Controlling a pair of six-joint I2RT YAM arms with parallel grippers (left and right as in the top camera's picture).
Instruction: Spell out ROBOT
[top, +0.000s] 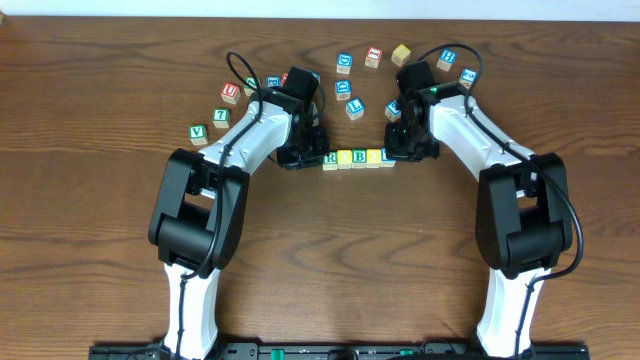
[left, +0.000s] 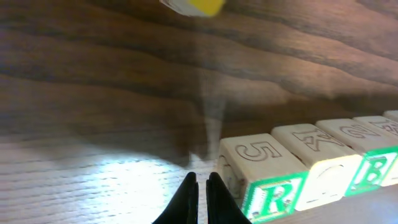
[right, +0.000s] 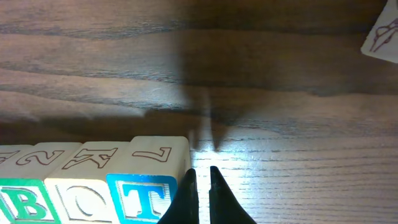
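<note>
Centre of the overhead frame: the cube row on the tabletop. Left gripper beside R cube, right gripper beside T cube, both clenched empty.

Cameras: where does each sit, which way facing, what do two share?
Overhead: above the table, looking down on the row; left arm, right arm show.
Left wrist: low at the row's end, sees R beside the shut left gripper.
Right wrist: low at the other end, sees T beside the shut right gripper.
Shared: both wrist views catch B.
</note>
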